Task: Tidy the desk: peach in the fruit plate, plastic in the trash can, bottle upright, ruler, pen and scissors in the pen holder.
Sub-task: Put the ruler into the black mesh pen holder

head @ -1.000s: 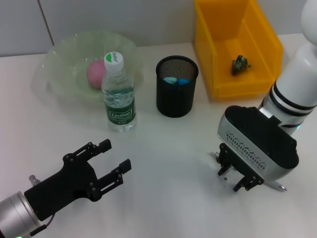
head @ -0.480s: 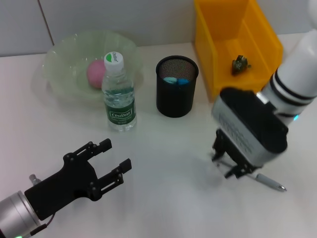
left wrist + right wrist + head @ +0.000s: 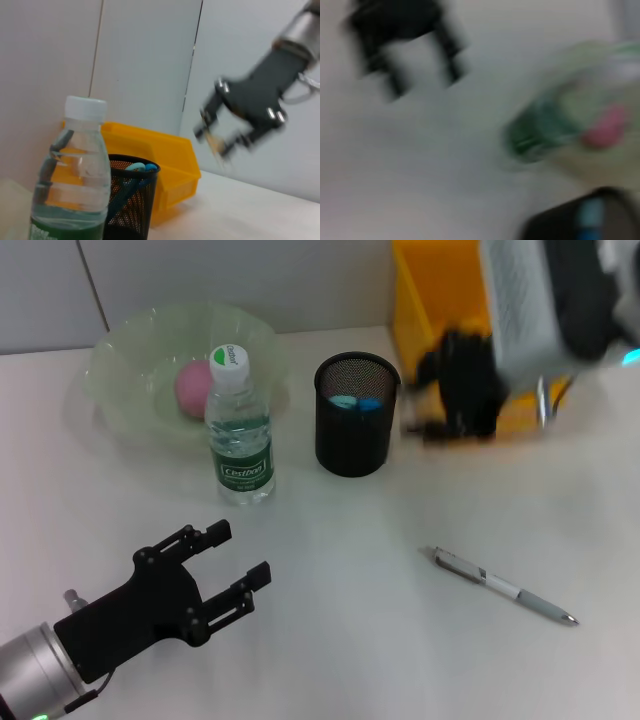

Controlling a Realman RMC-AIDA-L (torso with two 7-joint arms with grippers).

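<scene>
One silver ballpoint pen (image 3: 503,586) is left lying flat, slanting toward the viewer rightward. It is nearer the raised right gripper (image 3: 462,390), whose grasp cannot be told; the left gripper (image 3: 228,567) is spread empty.

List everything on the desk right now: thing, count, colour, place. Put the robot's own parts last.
Clear plastic water bottle: one, green label, white cap, upright in front of the bowl.
Pale green translucent fruit bowl: one, far left.
Pink peach: one, inside the bowl.
Black mesh pen holder: one, centre, blue items inside.
Yellow plastic bin: one, far right.
Silver pen: one, lying on the desk, near right.
Left claw: black, open, near left.
Right claw: black, raised near the bin.
</scene>
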